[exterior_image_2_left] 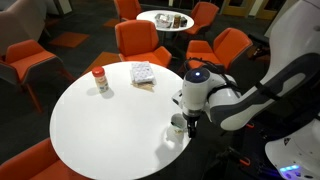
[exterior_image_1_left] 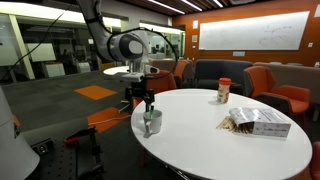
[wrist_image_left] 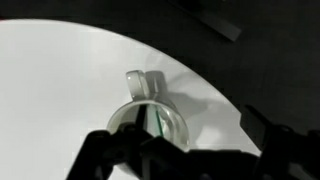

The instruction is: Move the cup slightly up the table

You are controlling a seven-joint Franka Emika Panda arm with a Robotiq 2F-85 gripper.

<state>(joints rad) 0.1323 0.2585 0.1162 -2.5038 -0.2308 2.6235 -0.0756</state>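
Cup, small white-grey mug with side handle: round white table edge just beside it, bare top beyond. Black gripper right above it, open, not gripping. Wrist view and exterior view 1 show green stick inside.

Even overhead office lighting brightens the white tabletop in both exterior views, while the grainy wrist view washes it to glare, a soft shadow beside the cup, the dark fingers blurred.
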